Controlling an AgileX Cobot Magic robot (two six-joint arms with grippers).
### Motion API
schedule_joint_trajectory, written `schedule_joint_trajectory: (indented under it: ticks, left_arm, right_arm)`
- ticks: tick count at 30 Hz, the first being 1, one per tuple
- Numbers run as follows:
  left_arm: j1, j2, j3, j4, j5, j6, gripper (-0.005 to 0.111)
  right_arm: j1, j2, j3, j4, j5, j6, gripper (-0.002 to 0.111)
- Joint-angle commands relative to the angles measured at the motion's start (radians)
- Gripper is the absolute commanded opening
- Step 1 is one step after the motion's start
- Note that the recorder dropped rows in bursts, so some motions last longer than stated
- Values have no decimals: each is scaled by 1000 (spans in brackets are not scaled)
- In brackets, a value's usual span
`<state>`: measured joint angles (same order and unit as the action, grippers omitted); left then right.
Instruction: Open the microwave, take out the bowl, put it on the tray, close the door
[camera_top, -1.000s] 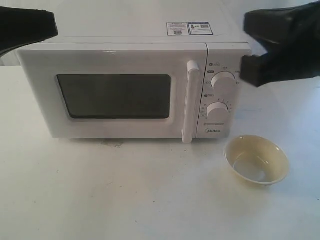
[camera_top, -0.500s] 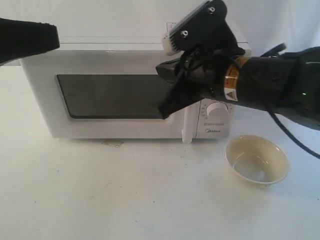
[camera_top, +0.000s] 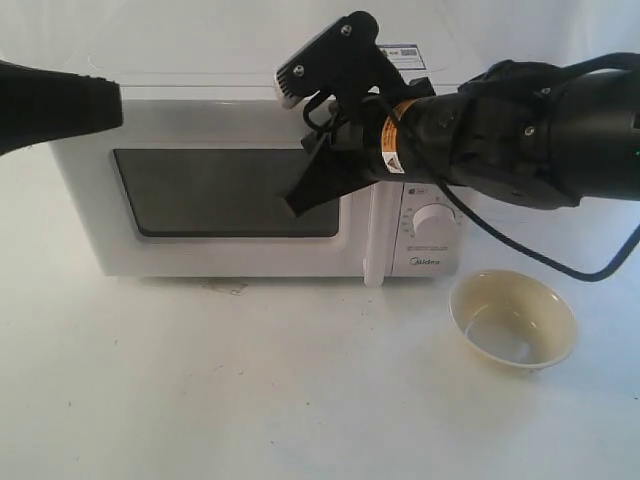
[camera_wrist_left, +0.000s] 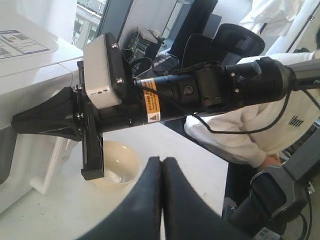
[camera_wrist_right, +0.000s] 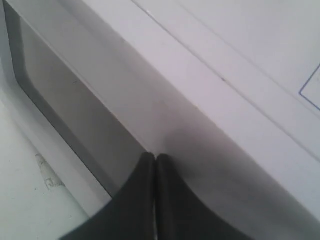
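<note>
The white microwave stands at the back with its door closed. Only the lower part of the door's bar handle shows under my right arm. My right gripper is shut and empty. It hangs in front of the dark window, close to the door's upper right part; in the right wrist view its tips sit by the window's edge. The cream bowl rests on the table to the microwave's front right, outside it. My left gripper is shut on nothing, high at the left, with the bowl beyond it.
Two round knobs sit on the control panel, the upper one hidden by my right arm. A person in white sits beyond the table's right side. No tray shows in any view. A small stain marks the table under the door.
My right arm swung in from the right and moved left across the microwave's front, its shut gripper now over the window. The left arm sank slightly; the bowl and the door stayed put.
</note>
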<state>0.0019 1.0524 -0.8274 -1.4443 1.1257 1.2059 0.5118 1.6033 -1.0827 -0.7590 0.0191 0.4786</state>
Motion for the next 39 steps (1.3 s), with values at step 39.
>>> schedule_joint_trajectory:
  ticks: [39]
  left_arm:
    - [-5,-361,-5,1079,-401,-500,0]
  right_arm:
    - [105,-447,187,-1,372,21,0]
